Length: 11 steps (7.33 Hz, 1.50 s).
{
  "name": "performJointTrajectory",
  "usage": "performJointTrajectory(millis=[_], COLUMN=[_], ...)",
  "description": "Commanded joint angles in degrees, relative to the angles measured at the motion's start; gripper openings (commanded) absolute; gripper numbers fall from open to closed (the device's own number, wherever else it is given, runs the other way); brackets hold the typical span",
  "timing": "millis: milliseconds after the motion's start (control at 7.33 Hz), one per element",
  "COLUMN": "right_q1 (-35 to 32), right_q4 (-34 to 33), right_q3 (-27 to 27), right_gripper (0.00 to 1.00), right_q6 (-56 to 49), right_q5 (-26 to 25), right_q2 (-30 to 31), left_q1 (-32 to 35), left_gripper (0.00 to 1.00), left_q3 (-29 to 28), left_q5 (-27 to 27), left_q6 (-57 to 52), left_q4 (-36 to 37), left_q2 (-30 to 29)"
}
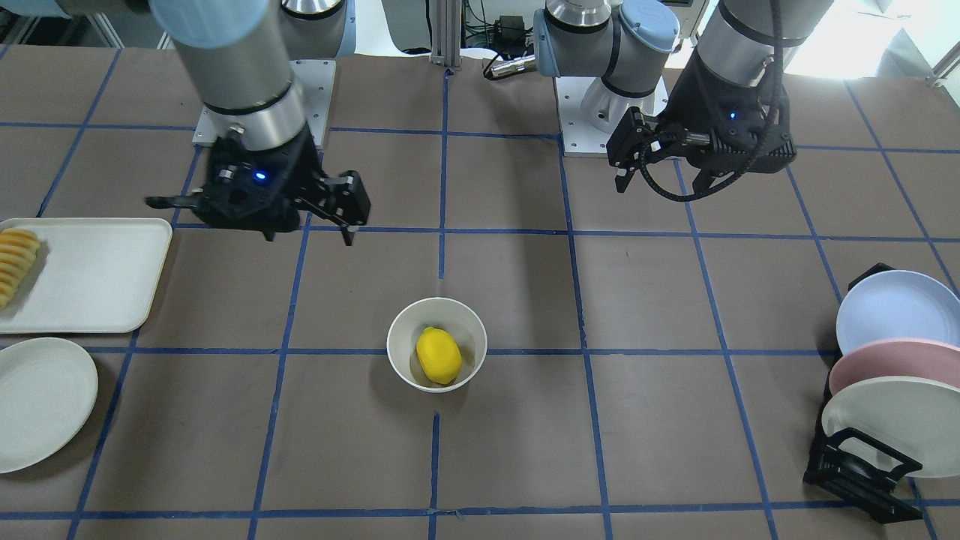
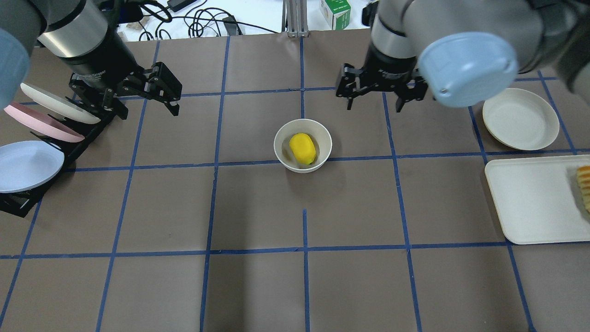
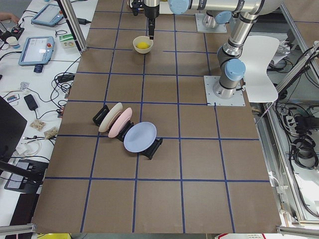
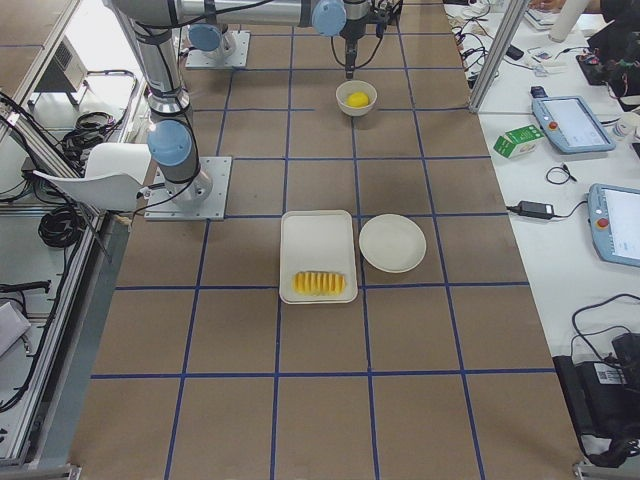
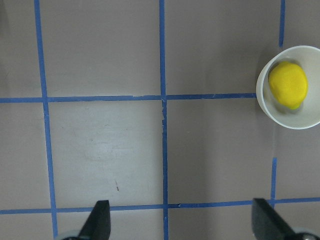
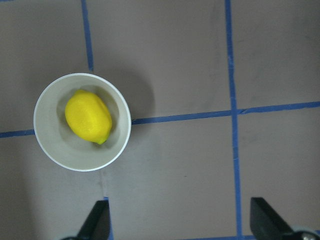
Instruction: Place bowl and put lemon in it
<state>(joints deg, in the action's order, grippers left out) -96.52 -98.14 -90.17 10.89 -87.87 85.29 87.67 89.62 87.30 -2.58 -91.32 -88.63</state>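
Observation:
The off-white bowl [image 2: 281,145] stands upright near the table's middle with the yellow lemon [image 2: 302,148] lying inside it. Both also show in the front view, bowl [image 1: 397,337] and lemon [image 1: 439,356]. My left gripper [image 2: 150,110] is open and empty, hovering above the table to the bowl's left, beyond it. My right gripper [image 2: 373,107] is open and empty, hovering just beyond the bowl to its right. The right wrist view shows the bowl [image 6: 55,145] and lemon [image 6: 88,116] ahead of the spread fingers. The left wrist view shows the bowl [image 5: 300,120] at its right edge.
A white tray [image 2: 530,203] with sliced yellow food [image 2: 584,186] lies at the right, a flat white plate [image 2: 521,119] beyond it. A black rack [image 2: 18,203] with a blue, a pink and a white plate stands at the left. Cables and a green box [image 2: 335,11] lie past the far edge.

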Motion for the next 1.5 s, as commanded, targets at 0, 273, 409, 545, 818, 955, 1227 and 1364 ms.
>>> performJointTrajectory(millis=[0,273,409,545,818,955,1227,1364], right_q1=[5.8,5.6,5.6,5.6,5.6,5.6,5.6,5.6], right_q4=[6.7,6.7,6.7,6.7,6.7,6.7,6.7,6.7], right_q3=[-1.0,-1.8,-1.8,-1.8,-1.8,-1.8,-1.8,-1.8], right_gripper=[1.00,1.00,1.00,1.00,1.00,1.00,1.00,1.00], right_q6=[-9.1,-9.4,-9.4,-9.4,-9.4,-9.4,-9.4,-9.4], right_q5=[-0.5,-0.7,-0.7,-0.7,-0.8,-0.8,-0.7,-0.7], right_q2=[5.4,5.9,5.9,5.9,5.9,5.9,5.9,5.9], left_q1=[0.0,0.2,0.2,0.2,0.2,0.2,0.2,0.2], left_gripper=[1.00,1.00,1.00,1.00,1.00,1.00,1.00,1.00], left_q3=[0.0,0.2,0.1,0.1,0.1,0.1,-0.1,0.0], left_q5=[0.0,0.1,0.0,0.0,0.0,0.1,0.1,0.0], left_q6=[0.0,-0.1,0.0,0.0,-0.1,-0.1,-0.1,0.0], left_q4=[-0.1,-0.3,-0.3,-0.3,-0.3,-0.3,-0.2,-0.3], left_q2=[-0.1,-0.1,-0.1,-0.1,-0.1,-0.2,-0.4,-0.3])
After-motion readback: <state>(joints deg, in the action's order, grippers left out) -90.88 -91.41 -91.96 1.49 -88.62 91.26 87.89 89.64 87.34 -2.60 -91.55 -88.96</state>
